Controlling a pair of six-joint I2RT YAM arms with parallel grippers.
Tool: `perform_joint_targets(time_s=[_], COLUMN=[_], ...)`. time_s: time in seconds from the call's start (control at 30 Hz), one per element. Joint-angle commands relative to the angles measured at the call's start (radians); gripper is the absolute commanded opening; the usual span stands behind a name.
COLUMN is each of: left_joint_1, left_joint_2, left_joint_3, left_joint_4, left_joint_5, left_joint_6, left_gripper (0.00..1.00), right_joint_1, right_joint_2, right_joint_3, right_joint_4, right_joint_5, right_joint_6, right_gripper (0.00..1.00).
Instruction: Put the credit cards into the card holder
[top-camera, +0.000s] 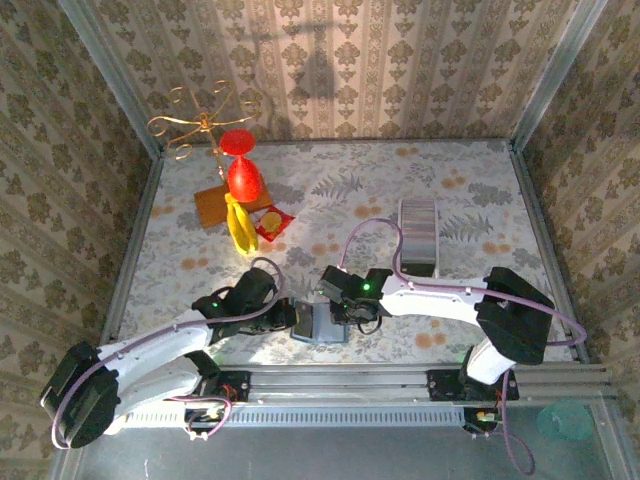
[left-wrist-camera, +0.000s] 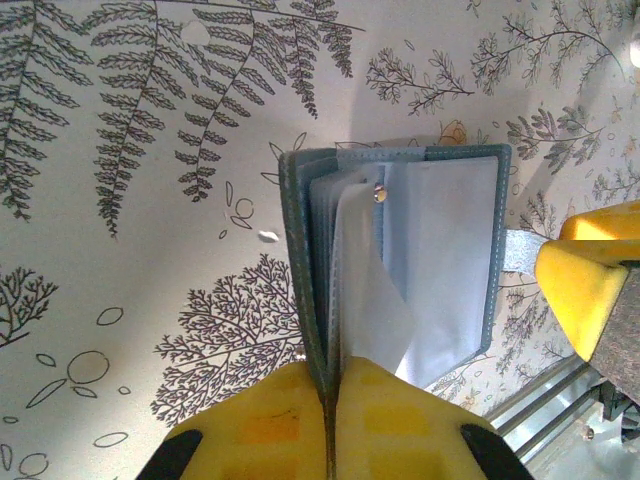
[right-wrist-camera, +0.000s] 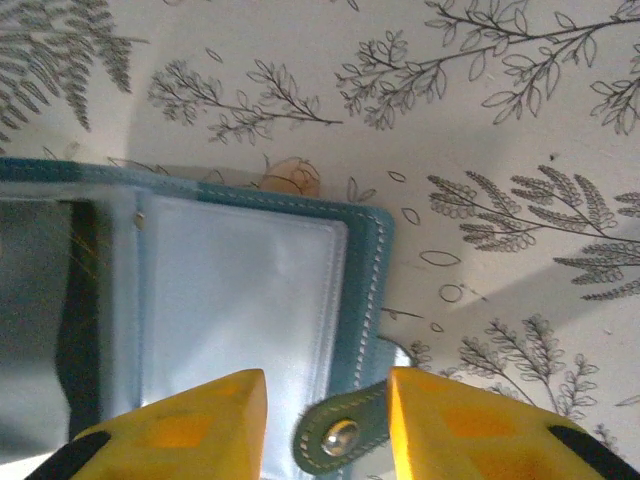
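Open card holder pinched in left jaws; snap strap between narrowly parted right jaws; pocket contents unclear.

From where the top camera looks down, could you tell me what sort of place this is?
Probably a staged robot test cell, not a home: wallpapered walls on a metal frame box in a fern-print table, and the left arm and right arm are bolted to a rail.
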Motion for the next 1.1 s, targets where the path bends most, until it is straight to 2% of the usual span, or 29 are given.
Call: perform_joint_targets(time_s=[0.0, 0.2, 0.33, 0.47, 0.67, 0.77, 0.97, 1.07], left_joint_1=[-0.006, -0.01, -0.012, -0.013, -0.019, -0.022, -0.027, -0.031], left_joint_2=[0.007, 0.017, 0.018, 0.018, 0.023, 0.022, 0.024, 0.025], left_joint_3=[0.033, 0.05, 0.054, 0.054, 0.054, 0.055, 0.055, 0.058], left_joint_4=[-0.04, -0.054, -0.062, -0.065, -0.07, -0.07, -0.071, -0.069], left_joint_5=[-0.027, -0.034, -0.039, -0.04, -0.04, -0.042, -0.045, -0.044], left_joint_6=[0.03, 0.038, 0.039, 0.039, 0.04, 0.039, 0.037, 0.033], left_gripper=[0.07, 0.06, 0.06, 0.06, 0.06, 0.06, 0.06, 0.06], right_joint_1=[-0.001, -0.004, -0.007, -0.013, -0.027, -0.031, -0.033, -0.033], right_joint_2=[0.006, -0.012, -0.034, -0.061, -0.096, -0.095, -0.094, -0.102], right_joint_3=[0.02, 0.008, -0.003, -0.016, -0.051, -0.058, -0.07, -0.077], right_joint_4=[-0.091, -0.131, -0.134, -0.133, -0.096, -0.088, -0.071, -0.064], right_joint_5=[0.032, 0.045, 0.051, 0.062, 0.061, 0.051, 0.034, 0.037], right_joint_6=[0.001, 0.011, 0.024, 0.04, 0.059, 0.058, 0.055, 0.057], right_gripper=[0.31, 0.29, 0.24, 0.28, 0.27, 0.2, 0.0, 0.0])
